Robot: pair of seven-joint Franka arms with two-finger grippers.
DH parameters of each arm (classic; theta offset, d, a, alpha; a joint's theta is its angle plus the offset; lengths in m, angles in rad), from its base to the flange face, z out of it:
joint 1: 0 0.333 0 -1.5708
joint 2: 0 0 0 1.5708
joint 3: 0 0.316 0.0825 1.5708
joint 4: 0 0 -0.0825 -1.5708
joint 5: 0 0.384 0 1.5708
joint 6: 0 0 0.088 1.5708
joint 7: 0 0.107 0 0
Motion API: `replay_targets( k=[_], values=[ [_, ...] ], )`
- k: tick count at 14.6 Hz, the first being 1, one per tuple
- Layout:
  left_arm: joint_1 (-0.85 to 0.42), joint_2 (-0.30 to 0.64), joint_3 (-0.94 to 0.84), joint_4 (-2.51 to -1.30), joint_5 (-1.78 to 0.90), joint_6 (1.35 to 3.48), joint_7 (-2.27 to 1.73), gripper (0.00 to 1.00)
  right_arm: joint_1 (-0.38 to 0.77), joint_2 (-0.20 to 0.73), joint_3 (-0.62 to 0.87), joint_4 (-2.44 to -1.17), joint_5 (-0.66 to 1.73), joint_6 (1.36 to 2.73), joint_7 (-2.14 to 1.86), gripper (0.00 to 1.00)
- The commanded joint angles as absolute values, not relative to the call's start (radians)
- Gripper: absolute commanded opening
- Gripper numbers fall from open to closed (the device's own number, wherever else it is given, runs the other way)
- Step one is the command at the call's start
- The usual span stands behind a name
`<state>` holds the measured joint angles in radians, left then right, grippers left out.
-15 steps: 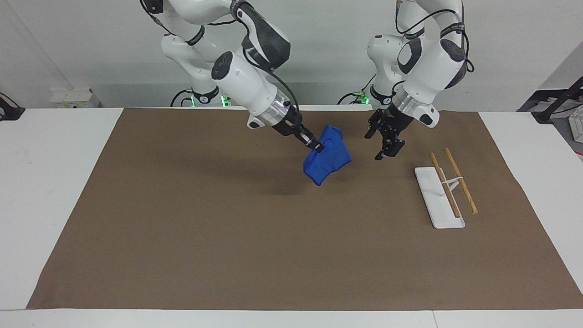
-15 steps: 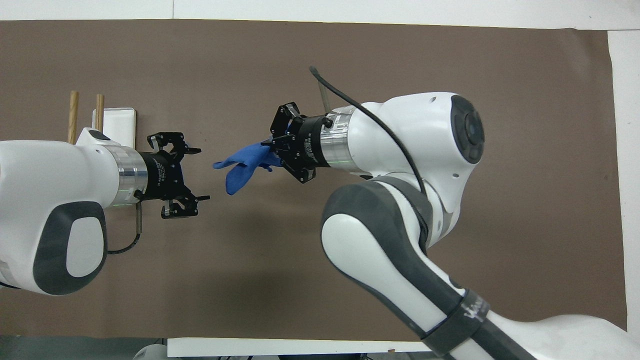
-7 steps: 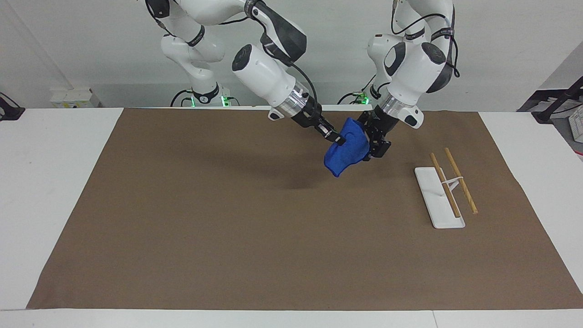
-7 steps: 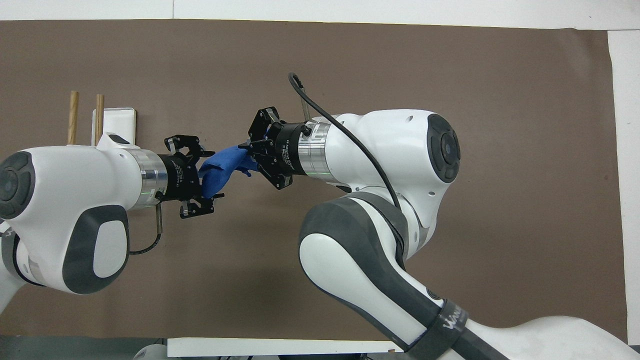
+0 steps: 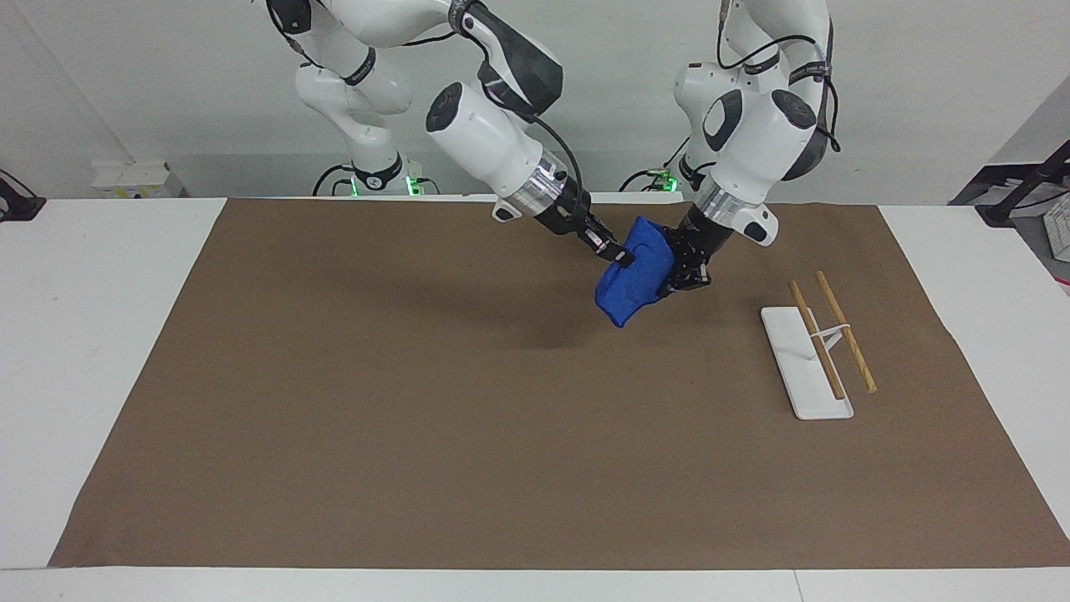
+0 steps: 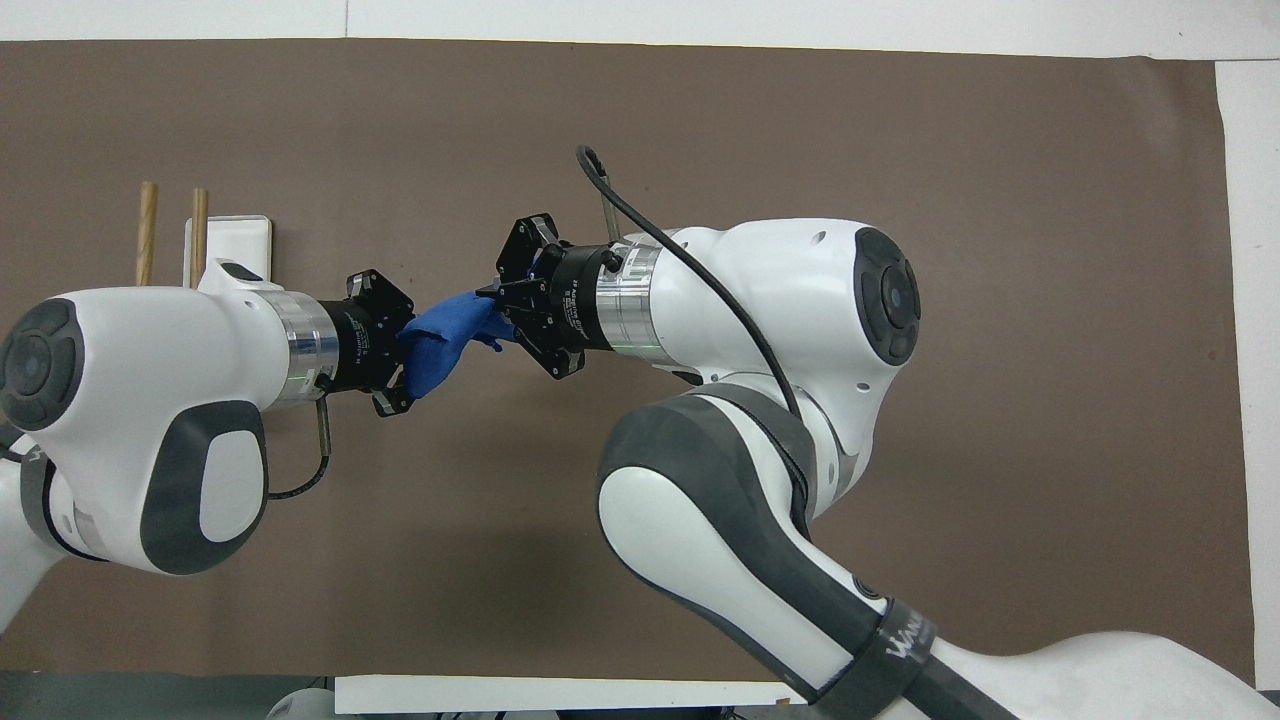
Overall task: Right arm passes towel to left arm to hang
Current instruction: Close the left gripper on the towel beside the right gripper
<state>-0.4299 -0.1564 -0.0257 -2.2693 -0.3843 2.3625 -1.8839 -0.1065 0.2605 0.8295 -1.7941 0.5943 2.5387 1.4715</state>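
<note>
The towel hangs between both grippers: right gripper pinches it, left gripper still closing on it.

Only obstacle: rack near left arm's end.

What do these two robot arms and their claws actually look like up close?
Both arms are glossy white, rounded segments with dark grey joint covers and a silver ring at each wrist. Each ends in a black two-fingered claw: the right claw and the left claw. A thick black cable loops along the right arm; a thinner one hangs by the left arm.
</note>
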Motion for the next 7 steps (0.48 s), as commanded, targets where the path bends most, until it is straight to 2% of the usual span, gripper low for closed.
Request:
replay_targets(
  k=[1, 6, 7],
  values=[
    [-0.416, -0.156, -0.018, -2.272, -0.399, 2.373, -1.827, 0.01, -0.114, 0.278, 0.845, -1.778, 0.611, 2.549, 1.466, 0.00],
    [-0.413, -0.149, -0.017, -2.264, -0.399, 2.372, -1.827, 0.00, -0.114, 0.278, 0.844, -1.776, 0.611, 2.549, 1.470, 0.00],
    [-0.413, -0.149, -0.017, -2.264, -0.399, 2.373, -1.827, 0.00, -0.120, 0.276, 0.844, -1.776, 0.612, 2.539, 1.471, 0.16]
  ],
)
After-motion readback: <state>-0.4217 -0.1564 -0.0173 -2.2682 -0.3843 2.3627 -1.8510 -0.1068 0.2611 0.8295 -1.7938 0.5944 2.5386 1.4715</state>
